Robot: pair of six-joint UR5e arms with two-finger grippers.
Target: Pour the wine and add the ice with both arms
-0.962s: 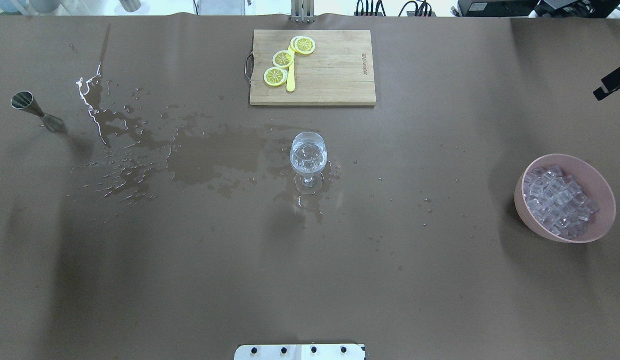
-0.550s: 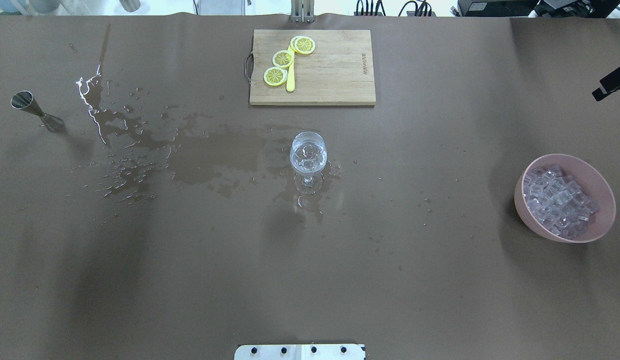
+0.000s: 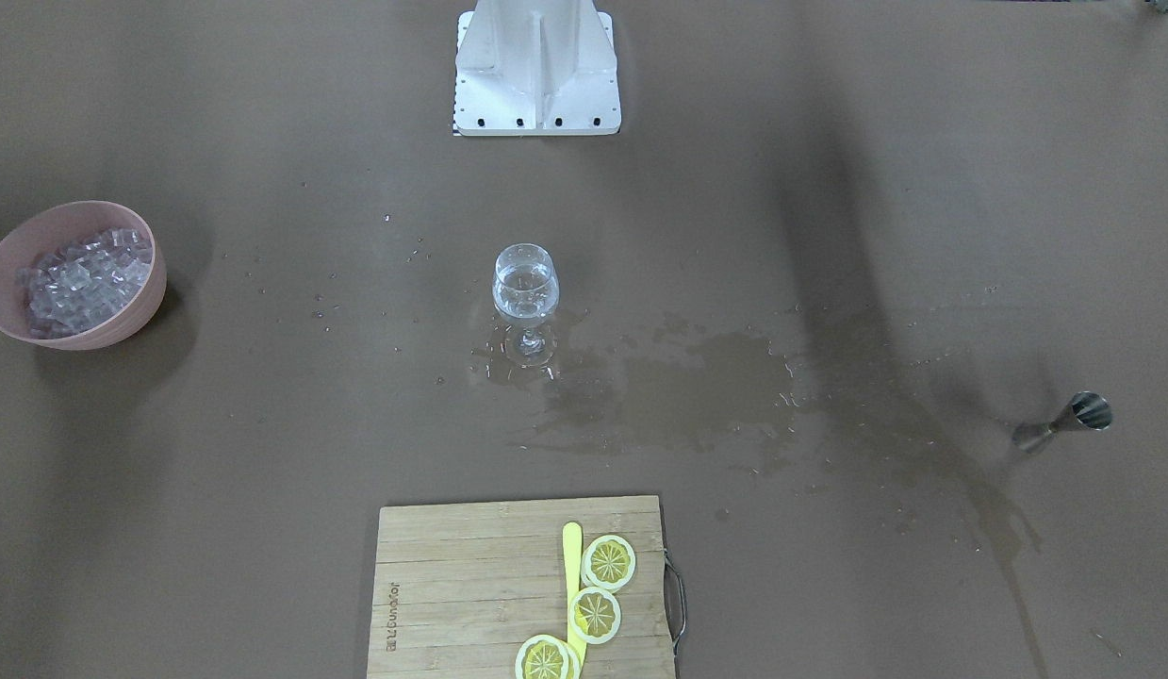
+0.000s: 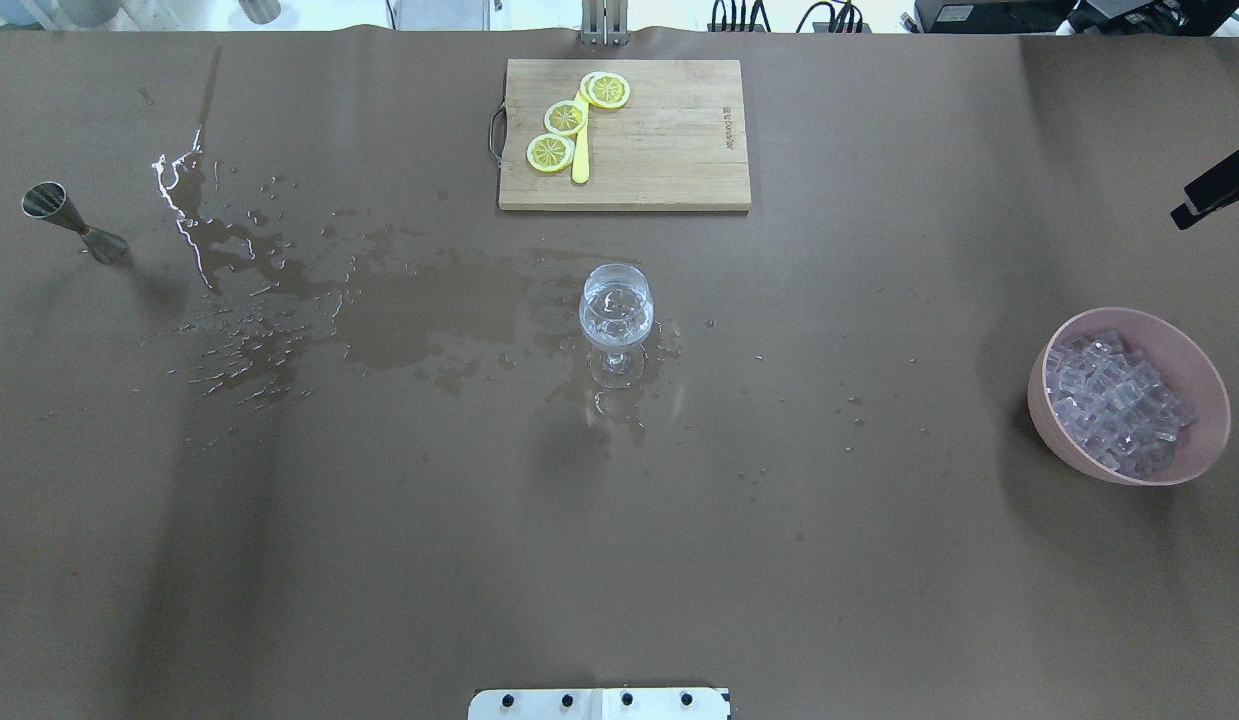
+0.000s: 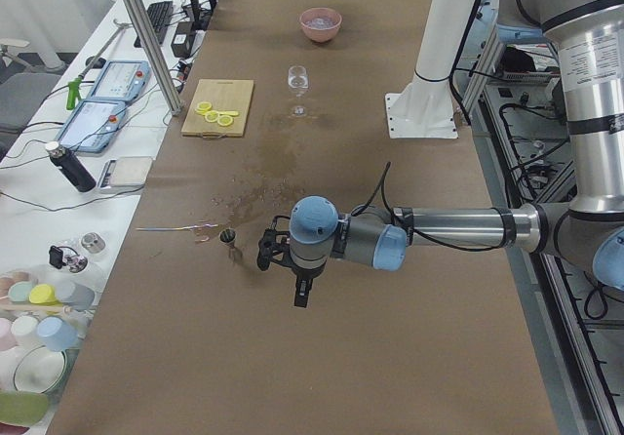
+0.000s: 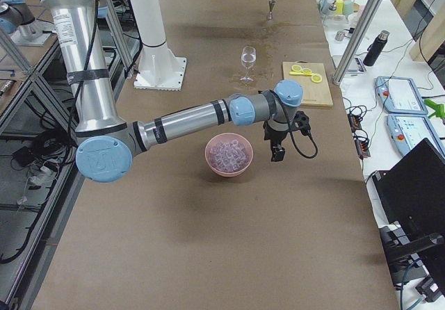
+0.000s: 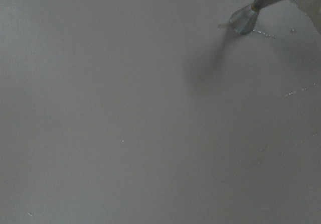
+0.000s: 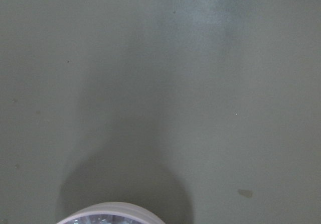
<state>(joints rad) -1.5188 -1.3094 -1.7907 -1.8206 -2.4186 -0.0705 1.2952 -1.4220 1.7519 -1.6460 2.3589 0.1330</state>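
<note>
Wine glass (image 4: 616,310) is standing upright at table ctr, w/ the wine (image 3: 524,288) sitting clear in its bowl. No cubes are in there. A wet spill (image 4: 419,310) is lying across the brown table (image 4: 619,560), running from the glass foot toward the robot's left and ending near the steel jigger (image 4: 64,215), which is standing on its base. Ice (image 4: 1114,400) is sitting heaped in the pink bowl (image 4: 1211,440) far out on the robot's right, well apart from the glass. Right gripper (image 6: 277,154) is hanging over the table just beside that bowl, fingers pointing down. Open or closed, can't tell. Left gripper (image 5: 302,296) is hovering near the jigger, also pointing down. Its jaws' state, can't tell either. Cutting board (image 4: 669,150) w/ lemon slices (image 4: 565,117) is lying at the far edge, opposite the white stand (image 3: 536,66).
</note>
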